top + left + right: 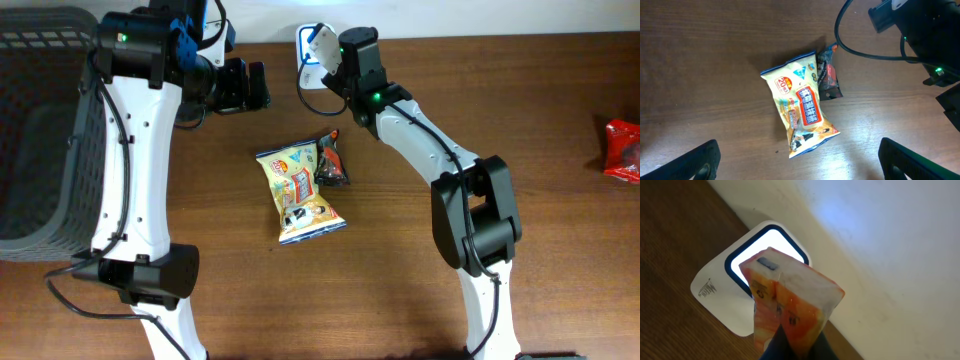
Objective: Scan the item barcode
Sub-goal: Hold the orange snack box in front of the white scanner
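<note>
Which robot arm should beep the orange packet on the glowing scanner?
Probably the right one. The right hand is pinching the orange packet and holding it just in front of the glowing scanner. The left hand is open and empty, so it would have to grab something first.

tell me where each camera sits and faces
overhead: above table, looking down on bag, packet, basket; both arms show
left wrist: on left arm, looking down at bag; left end effector open, fingers at bottom corners
right wrist: on right arm, facing scanner and wall; right end effector shut on orange pack
shared: overhead and left wrist both show bag, packet
</note>
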Controlling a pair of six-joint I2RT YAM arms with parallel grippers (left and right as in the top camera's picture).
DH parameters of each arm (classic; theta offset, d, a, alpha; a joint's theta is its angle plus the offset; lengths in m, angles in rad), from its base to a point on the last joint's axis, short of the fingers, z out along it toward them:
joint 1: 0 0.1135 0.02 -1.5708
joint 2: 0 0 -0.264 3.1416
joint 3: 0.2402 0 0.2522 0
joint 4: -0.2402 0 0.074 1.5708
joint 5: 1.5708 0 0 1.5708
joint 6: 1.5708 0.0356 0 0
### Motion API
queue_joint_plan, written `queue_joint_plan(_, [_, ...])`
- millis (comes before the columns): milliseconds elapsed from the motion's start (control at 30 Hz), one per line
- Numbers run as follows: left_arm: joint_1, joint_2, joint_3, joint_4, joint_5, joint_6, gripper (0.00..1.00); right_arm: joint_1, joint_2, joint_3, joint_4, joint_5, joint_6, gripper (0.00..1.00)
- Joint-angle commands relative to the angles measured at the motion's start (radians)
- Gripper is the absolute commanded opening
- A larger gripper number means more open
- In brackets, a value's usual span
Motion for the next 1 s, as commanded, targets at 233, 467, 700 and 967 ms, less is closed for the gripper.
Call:
queue_joint_plan(233, [0.001,-0.021,0.0,-0.001,-0.003,0.016,0.99,-0.001,-0.022,0.013,0.057,-0.005,0.056,0.04])
queue_joint_plan(467, [0.001,-0.021,0.0,-0.001,-0.003,0.016,0.99,-0.002,-0.018,0.013,0.056,-0.21,-0.143,0.04])
queue_joint_plan(700, [0.001,-0.021,0.0,-0.001,-0.003,0.016,0.99,-0.018,0.026,0.013,0.066,-0.209,-0.615,0.04])
queue_joint_plan(967, [0.001,-0.021,0.0,-0.001,-0.003,0.016,0.99,-0.072,0.127,0.013,0.249,-0.262,-0.613,0.04])
